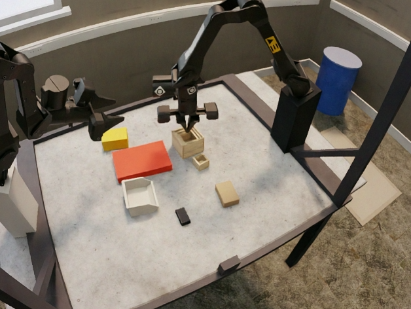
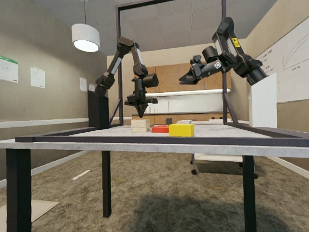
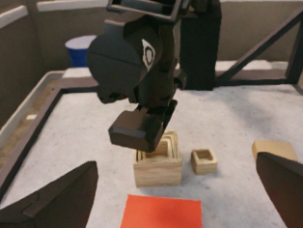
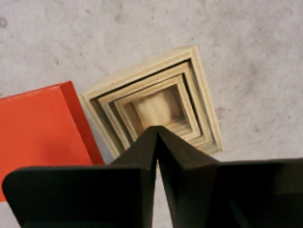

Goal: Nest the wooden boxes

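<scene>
A large upright wooden box (image 1: 190, 148) (image 2: 139, 125) (image 3: 157, 173) (image 4: 145, 82) stands at the back middle of the table, with smaller wooden boxes nested inside it, open sides up. A small open wooden box (image 1: 201, 162) (image 3: 204, 161) sits upright on the table just beside it. A tan wooden piece (image 1: 227, 193) (image 3: 274, 149) lies flat nearer the front, showing no opening. My right gripper (image 1: 188, 127) (image 2: 140, 114) (image 4: 155, 131) is shut and empty, pointing down just above the nested boxes. My left gripper (image 1: 118, 108) (image 2: 183, 78) is open and empty, high over the table's left back edge.
A flat red block (image 1: 141, 161) (image 2: 160, 129) (image 3: 161, 213) (image 4: 39, 130) lies left of the nested boxes, with a yellow block (image 1: 114, 139) (image 2: 181, 130) behind it. A white open tray (image 1: 139, 196) and a small black block (image 1: 182, 216) lie towards the front. A raised dark rim edges the table.
</scene>
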Tool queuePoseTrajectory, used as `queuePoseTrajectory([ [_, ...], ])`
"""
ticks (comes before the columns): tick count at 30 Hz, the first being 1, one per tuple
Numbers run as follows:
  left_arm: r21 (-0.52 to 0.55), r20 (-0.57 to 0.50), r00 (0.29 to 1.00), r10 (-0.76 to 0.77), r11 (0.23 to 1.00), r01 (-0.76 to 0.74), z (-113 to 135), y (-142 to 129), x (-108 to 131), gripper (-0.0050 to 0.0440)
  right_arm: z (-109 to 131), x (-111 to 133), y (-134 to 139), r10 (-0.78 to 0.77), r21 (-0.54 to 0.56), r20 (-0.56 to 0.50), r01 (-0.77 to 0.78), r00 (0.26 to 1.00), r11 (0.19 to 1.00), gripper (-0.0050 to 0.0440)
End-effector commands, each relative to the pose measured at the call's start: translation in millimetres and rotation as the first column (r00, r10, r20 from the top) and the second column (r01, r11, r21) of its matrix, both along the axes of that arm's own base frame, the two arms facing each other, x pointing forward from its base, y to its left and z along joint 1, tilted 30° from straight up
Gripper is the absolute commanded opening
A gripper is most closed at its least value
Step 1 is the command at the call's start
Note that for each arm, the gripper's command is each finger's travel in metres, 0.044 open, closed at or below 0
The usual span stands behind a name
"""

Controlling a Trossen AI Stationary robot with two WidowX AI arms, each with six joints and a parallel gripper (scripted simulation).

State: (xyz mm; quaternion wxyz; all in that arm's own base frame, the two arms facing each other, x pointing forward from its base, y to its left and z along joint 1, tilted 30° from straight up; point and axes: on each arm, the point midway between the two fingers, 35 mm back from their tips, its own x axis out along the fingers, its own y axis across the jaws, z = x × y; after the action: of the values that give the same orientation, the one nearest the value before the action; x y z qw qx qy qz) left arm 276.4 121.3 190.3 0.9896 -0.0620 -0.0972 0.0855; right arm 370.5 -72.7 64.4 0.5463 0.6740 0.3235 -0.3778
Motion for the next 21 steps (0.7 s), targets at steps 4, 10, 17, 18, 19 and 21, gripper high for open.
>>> queuePoseTrajectory([
  [4,-0.002,0.002,1.0,0.001,1.0,-0.001,0,1,0,0.04,23,0,-3,0.261,-0.162,0.022,-0.254,0.965,0.953,-0.005],
  [10,-0.002,0.002,1.0,0.001,1.0,-0.001,0,1,0,0.04,30,-5,-3,0.484,-0.303,-0.029,-0.469,0.875,0.83,-0.005],
  [17,-0.002,0.002,1.0,0.001,1.0,-0.001,0,1,0,0.04,38,-10,-3,0.685,-0.431,-0.123,-0.66,0.718,0.615,-0.005],
  [18,-0.002,0.002,1.0,0.001,1.0,-0.001,0,1,0,0.04,39,-11,-3,0.709,-0.447,-0.139,-0.683,0.692,0.578,-0.005],
  [19,-0.002,0.002,1.0,0.001,1.0,-0.001,0,1,0,0.04,41,-11,-3,0.731,-0.461,-0.156,-0.704,0.664,0.541,-0.005],
  [21,-0.002,0.002,1.0,0.001,1.0,-0.001,0,1,0,0.04,42,-12,-3,0.752,-0.475,-0.174,-0.723,0.636,0.502,-0.005],
])
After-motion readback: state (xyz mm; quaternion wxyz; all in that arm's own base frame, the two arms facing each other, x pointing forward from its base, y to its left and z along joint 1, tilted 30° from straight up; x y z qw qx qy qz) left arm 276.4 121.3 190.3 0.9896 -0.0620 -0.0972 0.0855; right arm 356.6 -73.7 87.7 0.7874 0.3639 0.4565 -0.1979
